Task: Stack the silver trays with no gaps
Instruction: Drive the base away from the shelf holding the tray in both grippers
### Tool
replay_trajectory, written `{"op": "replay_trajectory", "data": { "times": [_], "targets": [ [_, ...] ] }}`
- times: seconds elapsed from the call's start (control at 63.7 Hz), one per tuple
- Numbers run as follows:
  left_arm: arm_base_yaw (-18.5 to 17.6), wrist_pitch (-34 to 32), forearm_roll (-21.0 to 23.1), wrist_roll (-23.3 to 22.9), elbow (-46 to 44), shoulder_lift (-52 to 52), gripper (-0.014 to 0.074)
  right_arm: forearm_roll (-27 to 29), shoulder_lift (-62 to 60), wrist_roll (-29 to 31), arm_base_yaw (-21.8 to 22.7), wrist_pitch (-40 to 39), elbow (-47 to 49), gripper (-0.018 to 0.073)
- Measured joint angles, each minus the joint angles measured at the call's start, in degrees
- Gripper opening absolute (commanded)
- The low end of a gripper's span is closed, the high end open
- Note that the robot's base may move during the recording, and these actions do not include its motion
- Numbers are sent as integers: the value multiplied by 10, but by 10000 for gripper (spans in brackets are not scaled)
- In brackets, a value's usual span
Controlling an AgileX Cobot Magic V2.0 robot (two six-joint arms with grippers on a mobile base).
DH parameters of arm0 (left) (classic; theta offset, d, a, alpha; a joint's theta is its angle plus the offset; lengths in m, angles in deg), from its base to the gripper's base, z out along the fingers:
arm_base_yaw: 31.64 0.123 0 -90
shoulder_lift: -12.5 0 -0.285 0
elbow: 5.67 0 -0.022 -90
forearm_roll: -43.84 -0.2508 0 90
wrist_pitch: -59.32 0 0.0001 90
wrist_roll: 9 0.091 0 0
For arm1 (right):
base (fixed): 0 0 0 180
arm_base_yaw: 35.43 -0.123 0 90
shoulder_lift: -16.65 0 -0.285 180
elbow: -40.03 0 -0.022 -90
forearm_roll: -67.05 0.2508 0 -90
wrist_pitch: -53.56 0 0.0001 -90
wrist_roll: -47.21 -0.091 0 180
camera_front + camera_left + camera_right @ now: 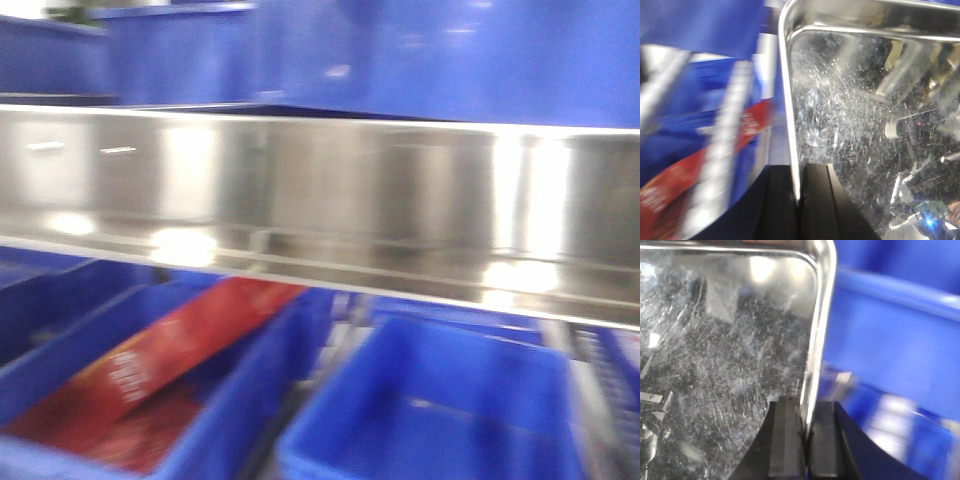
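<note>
A scratched, mirror-shiny silver tray [865, 125] fills the right of the left wrist view. My left gripper [799, 171] is shut on its left rim, one finger inside the wall and one outside. In the right wrist view a silver tray [725, 350] fills the left side, and my right gripper [809, 407] is shut on its right rim in the same way. The frames do not show whether this is one tray or several nested. A broad shiny steel band [320, 200] crosses the blurred front view; I cannot tell if it is a tray wall.
Blue plastic bins [430, 410] sit below the steel band, and the left one holds a red package [170, 360]. More blue bins [400, 50] stand above. A blue bin [890, 340] lies right of the right gripper. All views are motion-blurred.
</note>
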Motion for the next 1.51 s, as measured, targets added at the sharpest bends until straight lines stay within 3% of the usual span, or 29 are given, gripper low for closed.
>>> {"op": "replay_trajectory", "data": {
  "times": [1.507],
  "targets": [
    [0, 0, 0, 0, 0, 0, -19, 0, 0, 0, 0, -1, 0, -79]
  ]
}}
